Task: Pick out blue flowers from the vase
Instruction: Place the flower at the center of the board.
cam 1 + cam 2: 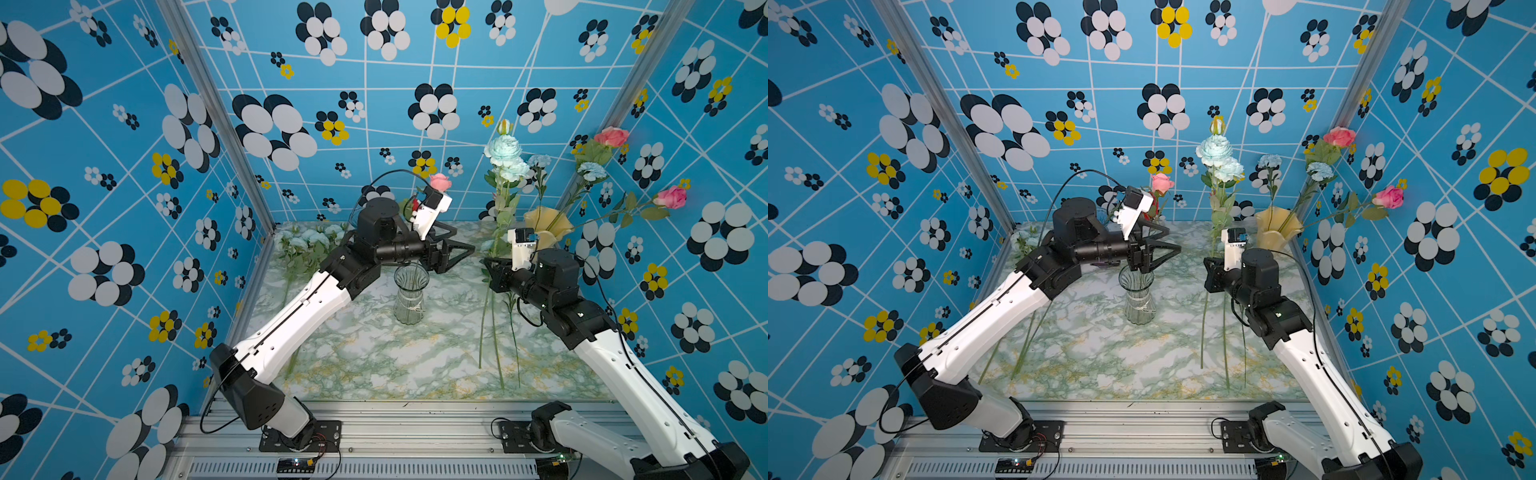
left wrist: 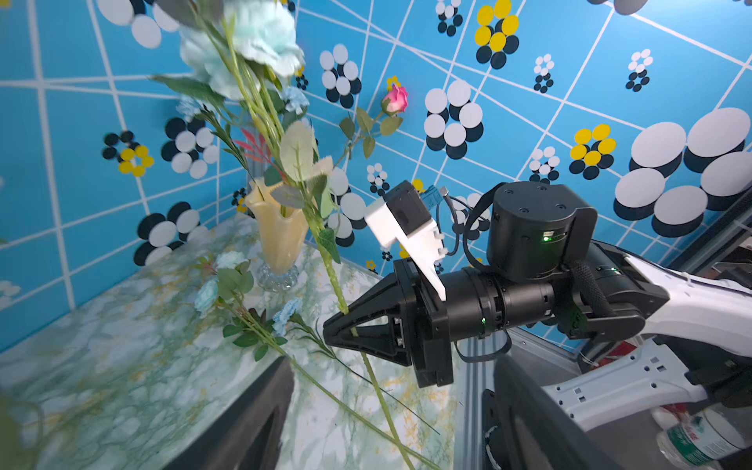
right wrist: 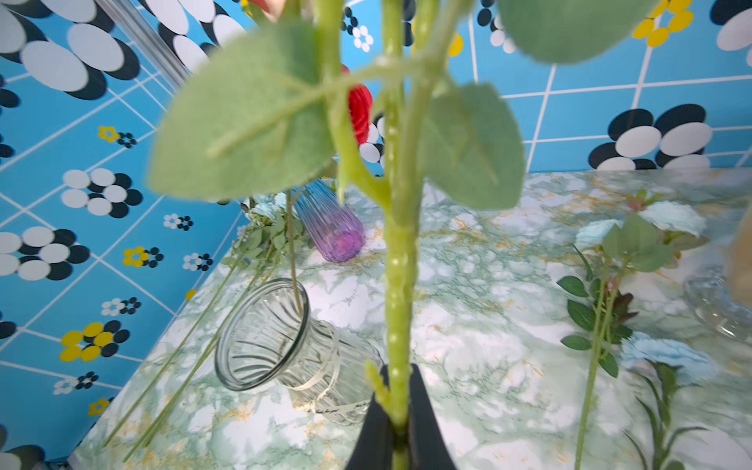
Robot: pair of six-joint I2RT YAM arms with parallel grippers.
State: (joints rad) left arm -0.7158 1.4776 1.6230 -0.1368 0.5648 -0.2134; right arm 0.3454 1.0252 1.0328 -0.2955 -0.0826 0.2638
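Observation:
My right gripper (image 1: 488, 264) (image 1: 1206, 264) is shut on the green stem (image 3: 401, 309) of an upright blue flower. Its large pale blue blooms (image 1: 503, 151) (image 1: 1216, 150) stand high above the fingers. In the left wrist view the same gripper (image 2: 337, 329) pinches that stem below the bloom (image 2: 252, 44). My left gripper (image 1: 461, 239) (image 1: 1169, 239) is open and holds nothing; it hovers above the clear glass vase (image 1: 411, 299) (image 3: 280, 346). The yellow vase (image 1: 548, 226) at the back right holds blue carnations (image 1: 592, 170) and pink roses (image 1: 611, 136).
Blue flowers (image 1: 307, 241) lie at the back left of the marble table, and others (image 3: 667, 354) (image 2: 228, 280) lie on the right with their long stems (image 1: 498, 353). A purple vase (image 3: 329, 228) with a red rose (image 3: 360, 110) stands behind the left arm.

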